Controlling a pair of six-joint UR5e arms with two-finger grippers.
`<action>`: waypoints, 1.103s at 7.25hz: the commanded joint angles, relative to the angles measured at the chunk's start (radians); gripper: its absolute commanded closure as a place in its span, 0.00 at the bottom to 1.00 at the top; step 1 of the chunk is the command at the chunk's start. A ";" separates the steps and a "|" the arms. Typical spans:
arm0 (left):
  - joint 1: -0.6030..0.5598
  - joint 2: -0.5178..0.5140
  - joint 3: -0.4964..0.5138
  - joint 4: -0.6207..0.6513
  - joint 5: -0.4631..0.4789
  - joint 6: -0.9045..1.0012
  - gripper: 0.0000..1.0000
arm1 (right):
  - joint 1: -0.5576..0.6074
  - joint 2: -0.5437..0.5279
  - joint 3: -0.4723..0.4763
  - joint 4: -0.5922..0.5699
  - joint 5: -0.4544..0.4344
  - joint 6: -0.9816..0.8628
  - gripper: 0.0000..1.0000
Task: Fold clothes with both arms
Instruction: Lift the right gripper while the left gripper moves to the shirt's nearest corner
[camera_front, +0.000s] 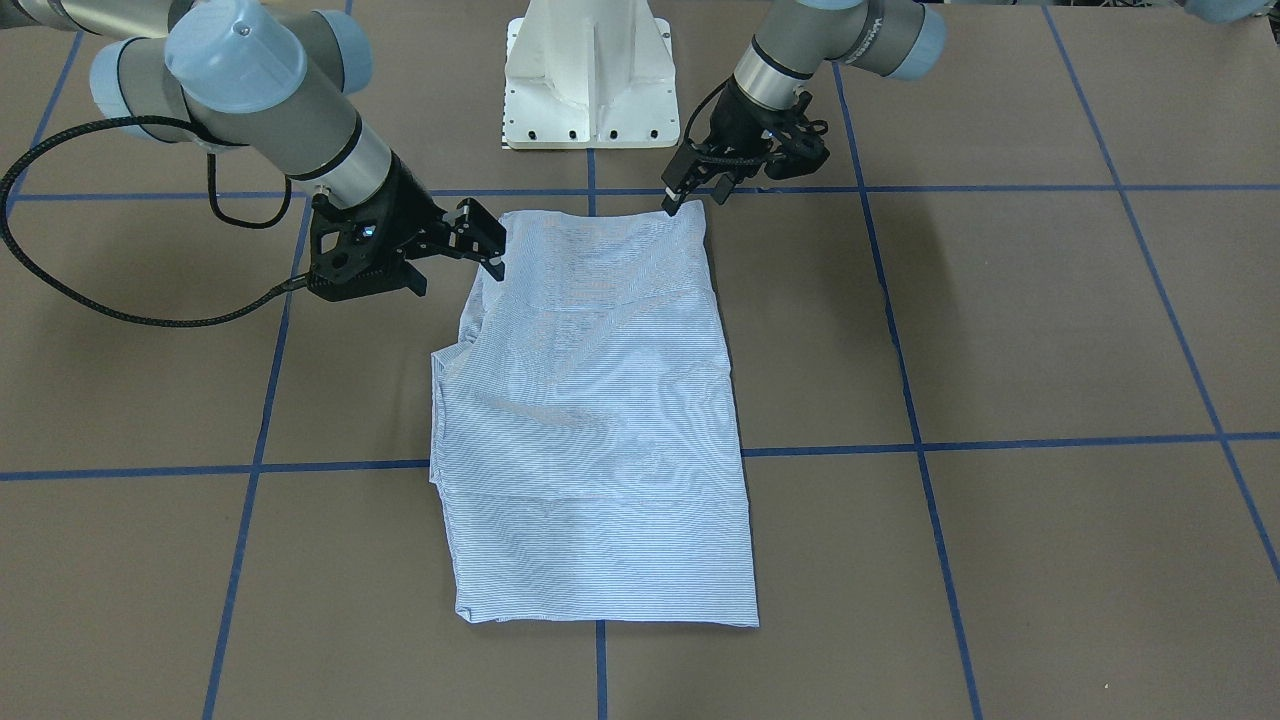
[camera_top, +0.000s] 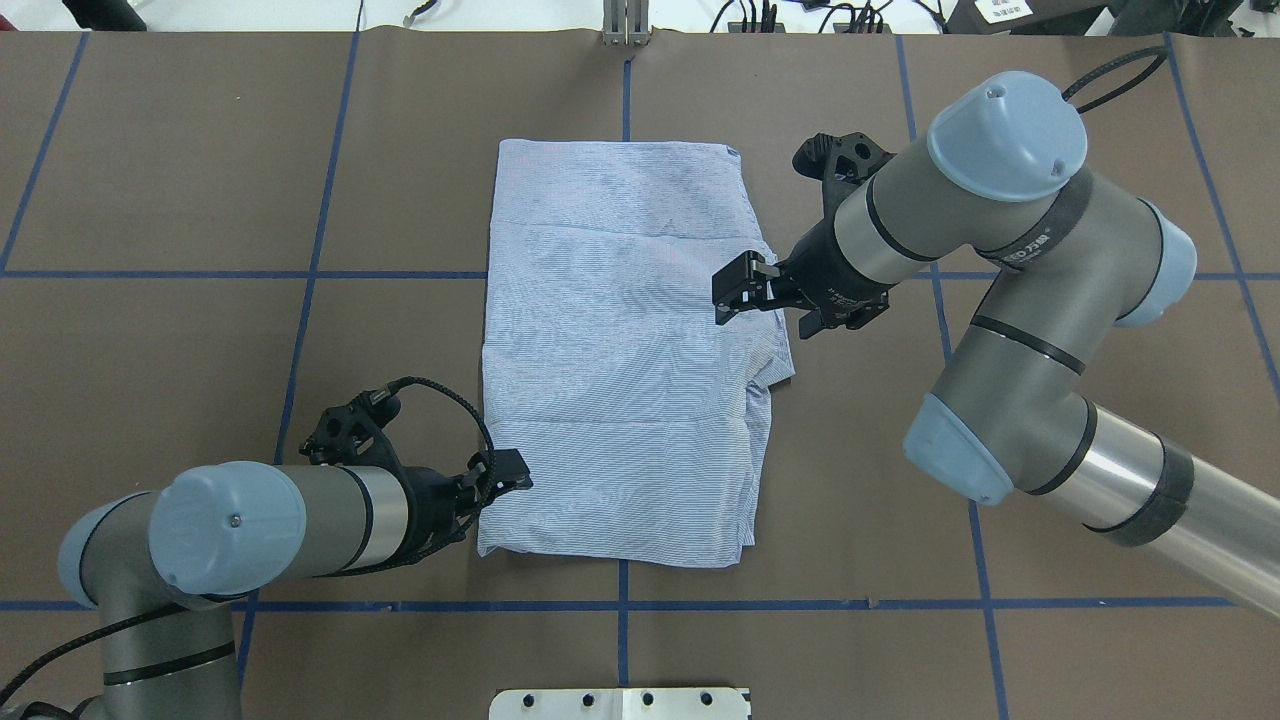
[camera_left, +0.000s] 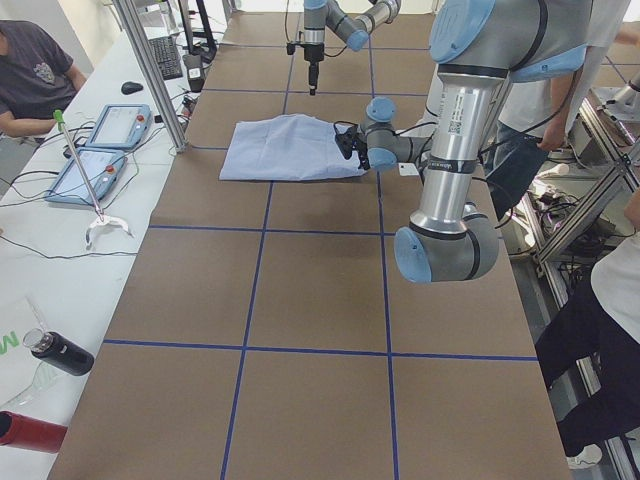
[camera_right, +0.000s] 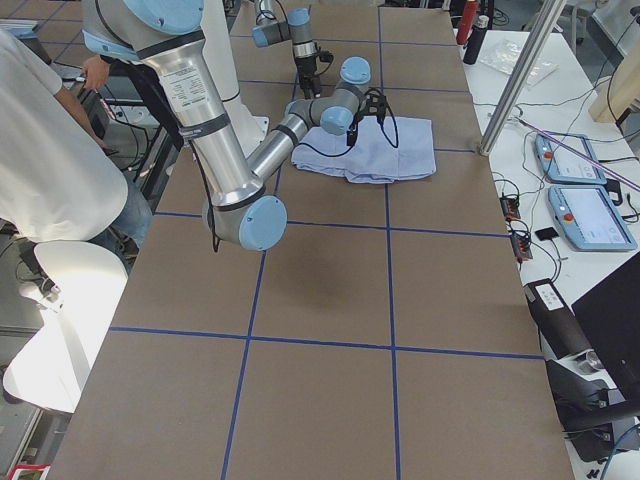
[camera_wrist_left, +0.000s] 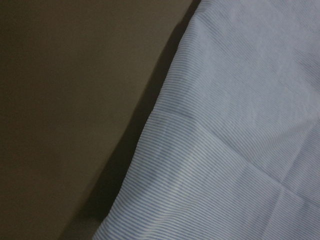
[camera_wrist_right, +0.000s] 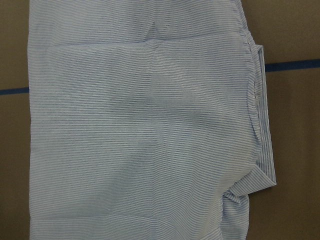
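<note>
Find the shirt lying flat in the middle of the counter, folded into a long rectangle with no sleeve showing. Note the collar poking out along the edge on the robot's right, untidier than the other edges.

See the left hand low at the shirt's near corner on the robot's left, fingers seemingly spread, about a hand's width above the cloth, with nothing visibly pinched. See the right hand poised over the opposite long edge, farther from the robot, just beside the collar, fingers parted and empty.

Probably about to take hold for a fold along the length, judging by these stations.

Watch for trouble from here:
- Expect a skewed fold from lifting at such uneven spots along the shirt.
- Could catch only the top layer at the corner, peeling the stack open and spoiling the tucks.
- Could snag the collar on the right and drag it out sideways.
- Might press too deep and scrape the counter, or close short and come up empty.
</note>
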 joint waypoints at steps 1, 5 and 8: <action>0.030 -0.003 0.034 0.003 0.007 -0.014 0.01 | -0.005 -0.001 -0.001 -0.002 -0.001 0.001 0.00; 0.063 -0.017 0.057 0.025 0.007 -0.014 0.18 | -0.018 -0.002 -0.013 -0.002 -0.004 -0.001 0.00; 0.064 -0.027 0.067 0.040 0.006 -0.008 1.00 | -0.038 -0.013 -0.016 -0.002 -0.010 0.001 0.00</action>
